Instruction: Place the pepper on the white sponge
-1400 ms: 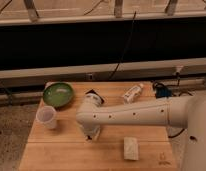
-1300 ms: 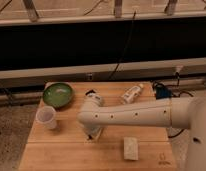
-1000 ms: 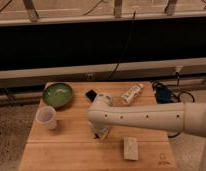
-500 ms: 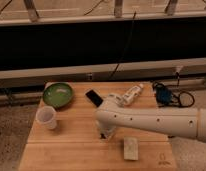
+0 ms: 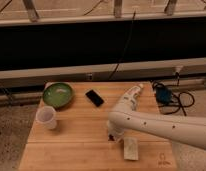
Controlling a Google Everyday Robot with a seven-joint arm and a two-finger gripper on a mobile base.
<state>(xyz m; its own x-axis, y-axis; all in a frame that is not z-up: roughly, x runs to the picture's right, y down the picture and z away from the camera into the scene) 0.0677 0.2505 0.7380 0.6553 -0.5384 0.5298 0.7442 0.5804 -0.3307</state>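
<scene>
Across the last moments the arm [image 5: 161,126] is seen to have been swung from the middle of the desk [image 5: 76,145] toward its right half. The tool [image 5: 113,136] is now held a little above the desk surface, just beside the white sponge [image 5: 130,149], which lies a little to the tool's right in the view and nearer the front edge. The black phone [image 5: 94,98], covered by the arm at first, is now exposed up and to the left of the tool.

The transport is judged to be nearly done, with only a short shift over the sponge left.

Whether the tool is clenched or released cannot be told. The pepper cannot be picked out on its own; it is judged to be carried at the tool's tip, and nothing is seen on the sponge.

The sponge is shown as a pale, rough block. The desk is made of light wooden slats. The arm is smooth, rounded and cream-coloured. The white bottle [image 5: 134,94], beyond the tool, is partly hidden by the arm.
</scene>
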